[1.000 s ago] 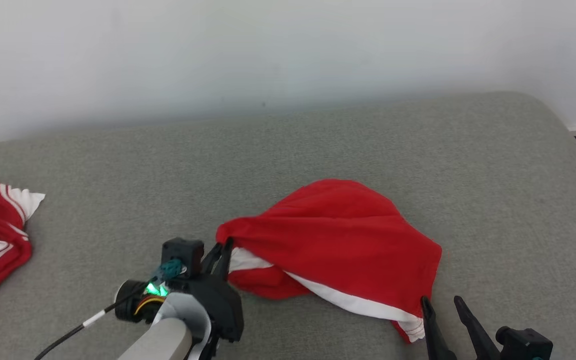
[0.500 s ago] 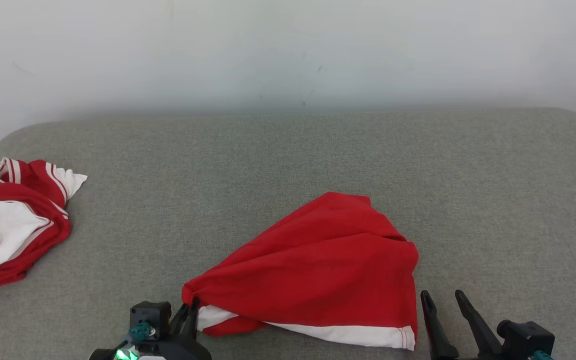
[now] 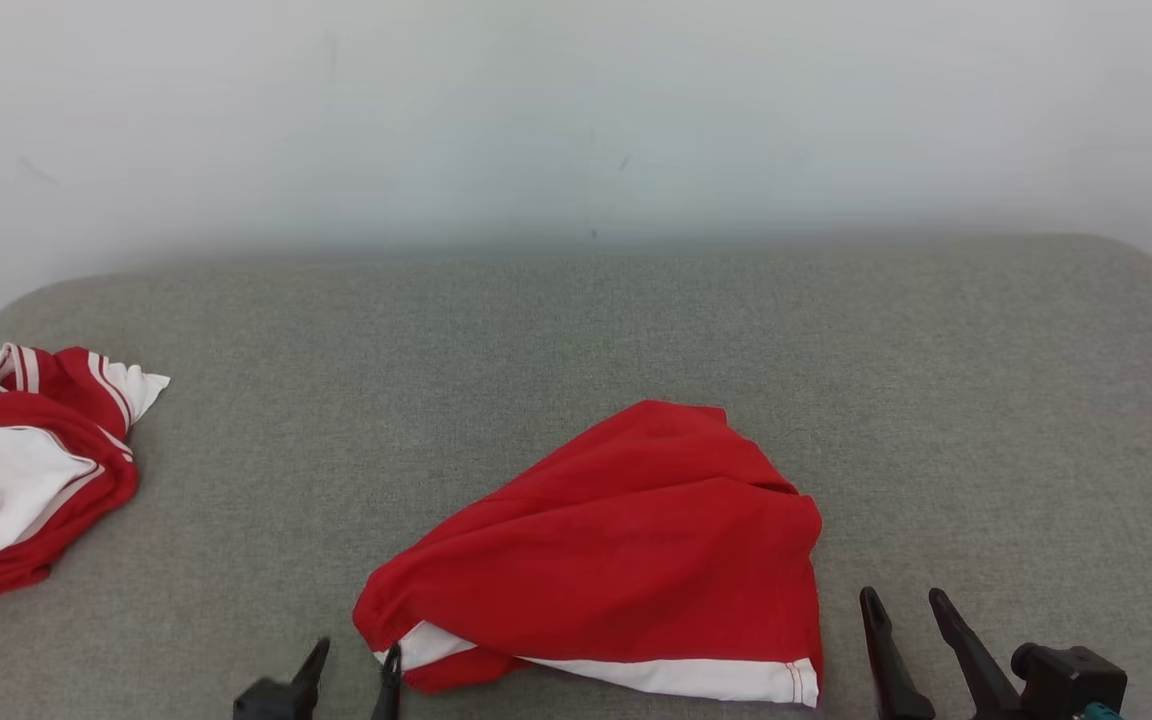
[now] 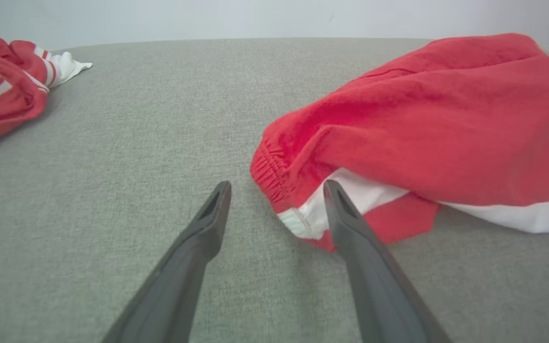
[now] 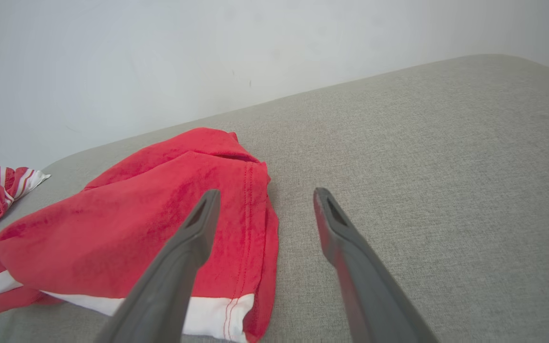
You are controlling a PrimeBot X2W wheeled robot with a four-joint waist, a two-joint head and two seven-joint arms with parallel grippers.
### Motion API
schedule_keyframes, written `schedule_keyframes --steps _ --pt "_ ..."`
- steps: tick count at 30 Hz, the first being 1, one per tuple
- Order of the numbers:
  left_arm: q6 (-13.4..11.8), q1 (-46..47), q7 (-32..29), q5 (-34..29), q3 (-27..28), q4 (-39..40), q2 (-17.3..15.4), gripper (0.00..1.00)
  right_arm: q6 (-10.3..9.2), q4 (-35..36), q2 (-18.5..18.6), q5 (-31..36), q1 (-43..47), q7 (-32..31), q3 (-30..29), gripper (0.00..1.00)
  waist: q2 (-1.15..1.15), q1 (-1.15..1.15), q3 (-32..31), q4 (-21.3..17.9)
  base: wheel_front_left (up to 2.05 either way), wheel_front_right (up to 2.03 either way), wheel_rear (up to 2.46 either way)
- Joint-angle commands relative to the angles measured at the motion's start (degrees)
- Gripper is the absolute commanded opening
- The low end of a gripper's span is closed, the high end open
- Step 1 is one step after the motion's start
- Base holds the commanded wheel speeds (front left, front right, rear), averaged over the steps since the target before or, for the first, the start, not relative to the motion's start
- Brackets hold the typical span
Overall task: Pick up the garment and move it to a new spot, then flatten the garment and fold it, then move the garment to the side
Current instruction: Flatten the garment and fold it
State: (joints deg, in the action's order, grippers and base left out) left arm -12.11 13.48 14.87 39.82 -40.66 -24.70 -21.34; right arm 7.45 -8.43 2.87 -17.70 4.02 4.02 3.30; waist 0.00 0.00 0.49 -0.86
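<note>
Head view: garment point(image 3: 616, 560) lies bunched on grey cushion point(image 3: 536, 330), left gripper point(image 3: 357, 650) and right gripper point(image 3: 902, 595) both spread wide and empty; flattening, folding, side-move not yet done.

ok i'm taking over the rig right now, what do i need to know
Left tool: open, empty, at the elastic corner of the red garment.
Right tool: open, empty, beside its hemmed right edge.
Garment: rumpled on the grey surface, front centre; a red and white garment lies far left.
Done: set down, free of both tools.
Left: flatten, fold, move aside.
</note>
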Motion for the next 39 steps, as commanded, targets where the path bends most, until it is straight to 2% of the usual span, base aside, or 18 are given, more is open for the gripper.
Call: schedule_keyframes --steps 1,6,9,14,15,19,29,34,39 --pt "-0.5 -2.1 0.4 -0.6 0.7 0.3 -0.6 1.00 0.08 0.2 0.0 -0.3 0.8 -0.5 -0.3 1.00 0.00 0.00 -0.7 -0.1 0.00 0.00 0.00" --pt "-1.5 -6.4 0.3 -4.7 5.3 5.6 -0.6 1.00 0.08 0.7 0.0 -0.6 0.8 -2.9 -1.0 1.00 0.00 0.00 -1.5 0.0 0.00 0.00 0.00" --pt "-0.9 -8.8 0.3 -8.9 8.1 10.6 0.2 1.00 0.08 0.7 0.0 -0.4 -0.1 -4.9 -1.5 1.00 0.00 0.00 -1.8 0.4 0.00 0.00 0.00" --pt "2.5 -13.4 0.3 -14.7 14.0 18.5 2.9 1.00 0.08 0.1 0.0 -0.4 -1.2 -9.0 -2.3 1.00 0.00 0.00 -2.1 1.1 0.00 0.00 0.00" --pt "2.5 -13.4 0.3 -14.7 14.0 18.5 2.9 1.00 0.08 0.1 0.0 -0.4 -1.2 -9.0 -2.3 1.00 0.00 0.00 -2.1 1.1 0.00 0.00 0.00" --pt "5.9 -17.1 0.3 -18.0 17.8 21.0 5.0 1.00 0.08 -0.3 0.0 -1.0 -1.4 -11.0 -2.9 1.00 0.00 0.00 -2.4 1.8 0.00 0.00 0.00" --pt "11.6 -23.2 0.4 -22.9 27.2 18.1 10.1 1.00 0.08 -1.9 0.0 -2.9 1.4 -10.5 -1.1 1.00 0.00 0.00 -3.1 1.8 0.00 0.00 0.00" --pt "14.2 -23.5 0.4 -24.3 29.3 15.8 12.1 1.00 0.08 -2.1 0.0 -3.2 1.9 -10.4 -0.4 1.00 0.00 0.00 -3.4 1.1 0.00 0.00 0.00" --pt "15.6 -21.5 0.4 -23.9 30.4 10.3 13.4 1.00 0.08 -1.8 0.0 -3.2 1.4 -10.3 0.3 1.00 0.00 0.00 -3.2 0.0 0.00 0.00 0.00"
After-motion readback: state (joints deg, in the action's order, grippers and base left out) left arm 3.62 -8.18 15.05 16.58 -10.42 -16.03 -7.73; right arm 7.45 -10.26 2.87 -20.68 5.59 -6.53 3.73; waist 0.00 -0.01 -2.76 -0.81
